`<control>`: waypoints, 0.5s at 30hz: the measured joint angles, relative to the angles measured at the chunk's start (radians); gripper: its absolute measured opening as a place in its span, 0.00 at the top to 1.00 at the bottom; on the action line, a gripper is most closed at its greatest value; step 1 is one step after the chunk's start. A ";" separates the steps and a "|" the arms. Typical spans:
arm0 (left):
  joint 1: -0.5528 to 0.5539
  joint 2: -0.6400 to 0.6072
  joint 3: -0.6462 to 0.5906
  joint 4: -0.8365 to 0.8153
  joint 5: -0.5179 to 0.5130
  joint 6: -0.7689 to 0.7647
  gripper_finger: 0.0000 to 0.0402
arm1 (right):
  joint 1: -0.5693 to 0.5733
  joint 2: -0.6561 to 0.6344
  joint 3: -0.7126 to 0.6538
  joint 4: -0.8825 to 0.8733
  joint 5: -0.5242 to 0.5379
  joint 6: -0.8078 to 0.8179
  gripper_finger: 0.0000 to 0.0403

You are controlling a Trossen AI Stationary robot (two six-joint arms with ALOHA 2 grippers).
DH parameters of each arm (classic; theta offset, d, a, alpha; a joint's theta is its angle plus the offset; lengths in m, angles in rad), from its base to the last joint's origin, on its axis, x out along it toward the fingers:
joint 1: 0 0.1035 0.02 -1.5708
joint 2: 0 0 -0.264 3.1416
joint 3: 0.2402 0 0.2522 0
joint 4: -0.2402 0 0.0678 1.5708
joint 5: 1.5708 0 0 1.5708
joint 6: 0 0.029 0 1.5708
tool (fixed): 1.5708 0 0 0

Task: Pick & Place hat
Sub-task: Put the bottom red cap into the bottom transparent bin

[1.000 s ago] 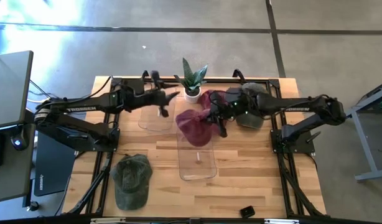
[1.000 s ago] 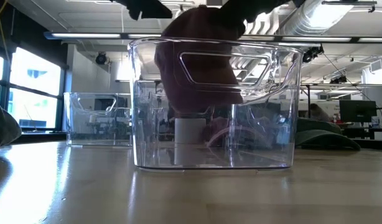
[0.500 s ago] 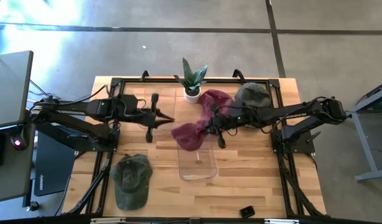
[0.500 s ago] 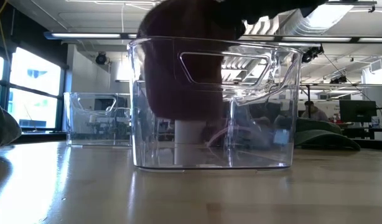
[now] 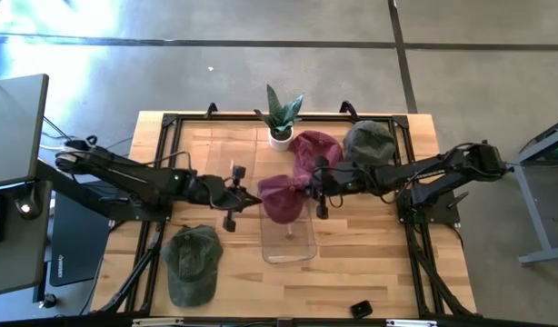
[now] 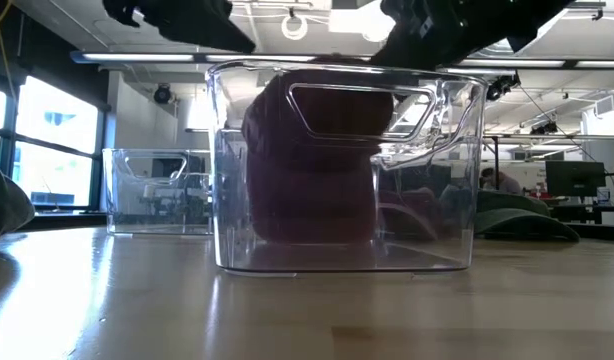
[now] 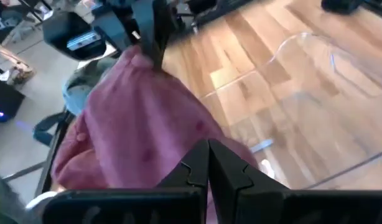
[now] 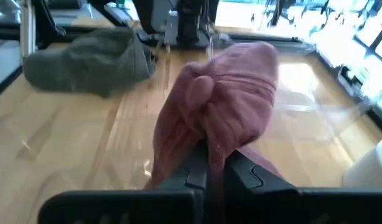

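Right gripper (left one shut, empty (image 5: 245,197)) holds maroon hat (image 5: 281,198) over bin (image 5: 289,238).

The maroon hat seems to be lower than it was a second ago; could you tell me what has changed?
The maroon hat has gone down into the clear bin, carried by the right claw, which is shut on it. The left claw swung from near the plant to the hat's other side and shut empty by its edge. The green hat, grey hat and second maroon hat stayed put.
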 joint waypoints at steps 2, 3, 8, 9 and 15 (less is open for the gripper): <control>-0.001 0.030 -0.011 0.017 -0.049 -0.024 1.00 | -0.001 0.000 -0.001 -0.023 -0.010 0.001 0.95; 0.000 0.044 -0.016 0.018 -0.085 -0.042 1.00 | -0.001 0.000 -0.002 -0.024 -0.014 -0.003 0.94; 0.000 0.107 -0.018 0.027 -0.267 -0.085 1.00 | -0.001 0.000 -0.001 -0.022 -0.016 -0.048 0.94; 0.000 0.109 -0.017 0.033 -0.270 -0.084 1.00 | -0.001 0.000 -0.001 -0.020 -0.016 -0.052 0.94; 0.000 0.092 0.022 0.130 -0.107 0.082 0.99 | -0.005 -0.009 0.000 -0.014 -0.022 -0.064 0.86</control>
